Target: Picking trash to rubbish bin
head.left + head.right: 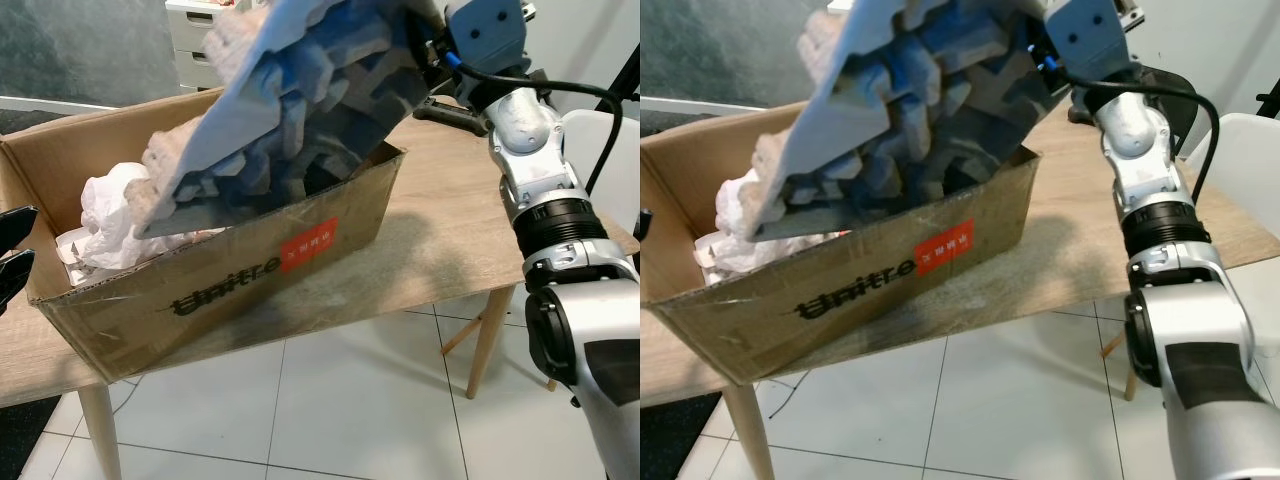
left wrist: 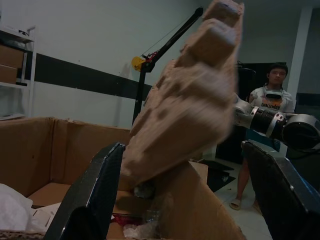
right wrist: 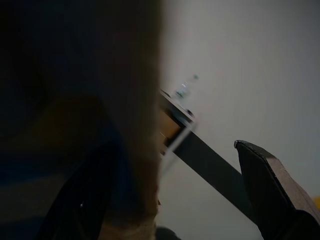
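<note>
On the wooden table stands an open cardboard box with crumpled white paper inside. Over it, the right gripper holds a moulded pulp tray tilted, its low end dipping into the box; whether the fingers pinch it cannot be told. Beside the box's left end, the left gripper is spread wide.

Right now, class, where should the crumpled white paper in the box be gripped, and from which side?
Pinch the crumpled white paper by its raised top folds, coming down from above on the robot's left: the cardboard box walls shut off its sides, and the tilted packing insert overhangs its right.
</note>
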You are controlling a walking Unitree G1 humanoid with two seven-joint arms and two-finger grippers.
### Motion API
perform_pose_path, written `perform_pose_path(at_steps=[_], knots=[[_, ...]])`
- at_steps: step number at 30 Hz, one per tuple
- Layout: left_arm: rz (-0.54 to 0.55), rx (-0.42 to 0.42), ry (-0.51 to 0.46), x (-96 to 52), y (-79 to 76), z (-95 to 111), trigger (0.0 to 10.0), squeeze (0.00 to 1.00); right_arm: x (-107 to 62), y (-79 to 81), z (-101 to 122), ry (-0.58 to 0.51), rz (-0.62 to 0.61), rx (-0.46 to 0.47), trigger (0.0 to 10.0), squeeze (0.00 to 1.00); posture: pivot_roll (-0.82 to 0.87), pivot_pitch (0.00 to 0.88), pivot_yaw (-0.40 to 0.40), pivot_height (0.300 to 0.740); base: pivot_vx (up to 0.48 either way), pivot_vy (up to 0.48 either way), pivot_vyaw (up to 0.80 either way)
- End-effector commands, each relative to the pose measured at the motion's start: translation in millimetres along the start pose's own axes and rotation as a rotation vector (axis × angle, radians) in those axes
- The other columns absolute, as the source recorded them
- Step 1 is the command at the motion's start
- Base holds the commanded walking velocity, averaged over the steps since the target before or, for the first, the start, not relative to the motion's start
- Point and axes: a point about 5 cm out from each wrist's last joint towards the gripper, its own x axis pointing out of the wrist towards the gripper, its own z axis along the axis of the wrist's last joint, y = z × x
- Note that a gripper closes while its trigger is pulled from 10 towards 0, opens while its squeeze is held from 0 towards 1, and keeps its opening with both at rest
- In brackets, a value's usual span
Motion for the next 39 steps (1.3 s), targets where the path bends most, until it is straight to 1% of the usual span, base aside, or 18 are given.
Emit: perform_pose_path(at_steps=[1,2,3,4,7,8,9,11,12,14,20,21,22,31,36,37,38,39], knots=[[0.002,-0.033,0.017,-0.9,-2.0,-10,10.0,0.0,-2.2,-8.4,-8,0.063,-0.032,-0.029,10.0,0.61,-0.01,0.077,-0.042,0.74,0.0,0.0,0.0],[0.002,-0.034,0.018,-1.0,-2.0,-10,10.0,0.0,-3.6,-11.9,-15,0.121,-0.041,-0.062,10.0,0.21,-0.01,0.076,-0.041,0.74,0.0,0.0,0.0],[0.0,-0.035,0.019,-0.7,-2.2,-10,10.0,0.0,-5.7,-15.9,-22,0.173,-0.049,-0.102,10.0,0.0,-0.01,0.078,-0.041,0.74,0.0,0.0,0.0],[0.0,-0.035,0.019,-0.7,-2.2,-10,10.0,0.0,-5.7,-15.9,-22,0.173,-0.049,-0.102,10.0,0.0,-0.01,0.078,-0.041,0.74,0.0,0.0,0.0],[-0.014,-0.034,0.021,2.4,-3.1,-10,10.0,0.0,-11.8,-27.2,-37,0.296,-0.065,-0.183,10.0,0.0,-0.01,0.076,-0.043,0.74,0.0,0.0,0.0],[-0.021,-0.033,0.021,3.8,-3.4,-10,10.0,0.0,-13.4,-30.2,-41,0.327,-0.068,-0.197,10.0,0.0,-0.01,0.076,-0.043,0.74,0.0,0.0,0.0],[-0.021,-0.033,0.021,3.8,-3.4,-10,10.0,0.0,-13.4,-30.2,-41,0.327,-0.068,-0.197,10.0,0.0,-0.01,0.076,-0.043,0.74,0.0,0.0,0.0],[-0.029,-0.034,0.023,7.0,-4.5,-10,10.0,0.0,-15.3,-34.3,-45,0.371,-0.054,-0.258,10.0,0.0,-0.01,0.073,-0.043,0.74,0.0,0.0,0.0],[-0.032,-0.034,0.024,8.6,-4.8,-11,10.0,0.0,-15.0,-34.6,-45,0.376,-0.038,-0.295,10.0,0.0,-0.01,0.073,-0.044,0.74,0.0,0.0,0.0],[-0.036,-0.035,0.024,10.7,-5.3,-11,10.0,0.0,-13.9,-33.8,-44,0.376,-0.013,-0.332,10.0,0.0,-0.01,0.072,-0.044,0.74,0.0,0.0,0.0],[-0.04,-0.038,0.025,13.9,-5.3,-13,10.0,0.0,-9.3,-32.5,-39,0.357,0.0,-0.359,10.0,0.0,-0.01,0.071,-0.047,0.74,0.0,0.0,0.0],[-0.042,-0.041,0.025,14.5,-5.4,-14,10.0,0.0,-7.0,-33.2,-37,0.351,0.001,-0.376,3.6,0.0,-0.01,0.07,-0.049,0.74,0.0,0.0,0.0],[-0.043,-0.041,0.026,14.6,-5.7,-14,10.0,0.0,-6.1,-34.1,-36,0.346,-0.007,-0.378,0.0,0.0,-0.01,0.071,-0.048,0.74,0.0,0.0,0.0],[-0.038,-0.045,0.037,14.2,-8.2,-13,10.0,0.0,-1.4,-34.4,-29,0.3,-0.021,-0.376,0.0,0.0,-0.01,0.085,-0.044,0.74,0.0,0.0,0.0],[-0.035,-0.048,0.041,13.4,-8.6,-12,10.0,0.0,0.3,-30.6,-26,0.281,-0.009,-0.374,0.0,0.0,0.0,0.093,-0.041,0.74,0.0,0.0,0.0],[-0.034,-0.049,0.042,13.1,-8.6,-12,10.0,0.0,0.6,-28.4,-27,0.279,-0.003,-0.37,0.5,0.0,0.0,0.095,-0.042,0.74,0.0,0.0,0.0],[-0.034,-0.049,0.042,13.1,-8.6,-12,10.0,0.0,0.6,-28.4,-27,0.279,-0.003,-0.37,0.5,0.0,0.0,0.095,-0.042,0.74,0.0,0.0,0.0],[-0.033,-0.05,0.044,12.9,-8.7,-12,10.0,0.0,0.7,-25.4,-27,0.279,0.011,-0.358,3.2,0.0,0.0,0.095,-0.042,0.74,0.0,0.0,0.0]])
